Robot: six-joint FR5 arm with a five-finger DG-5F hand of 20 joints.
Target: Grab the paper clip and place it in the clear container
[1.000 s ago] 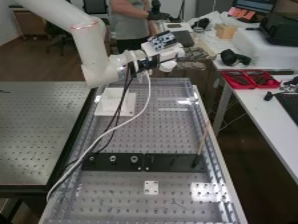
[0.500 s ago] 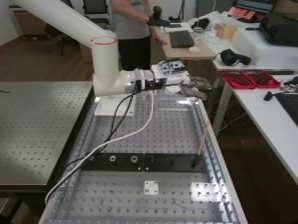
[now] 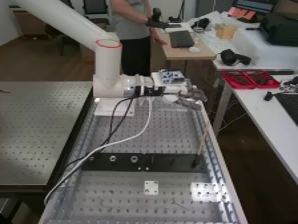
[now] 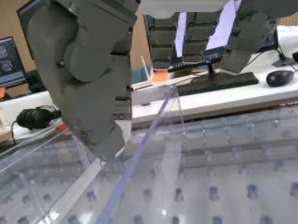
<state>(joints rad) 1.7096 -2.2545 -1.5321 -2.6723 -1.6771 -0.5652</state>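
From where I stand, the hand (image 3: 193,94) is out at the end of the white arm (image 3: 108,65), over the far end of the perforated desk (image 3: 120,192), beyond the black strip (image 3: 171,161) and the leaning stick (image 3: 202,140). Clear walls stand close by the hand, and their slanting edge (image 4: 136,160) probably belongs to the clear container. I can't tell whether the fingers (image 4: 96,75) are spread or pinching anything, nor can I tell where the paper clip is. My guess is that the placing step is in hand. If the clip is held, the next move calls for lining up inside the walls, lowering gently and letting go; knocking an edge looks the likeliest slip.
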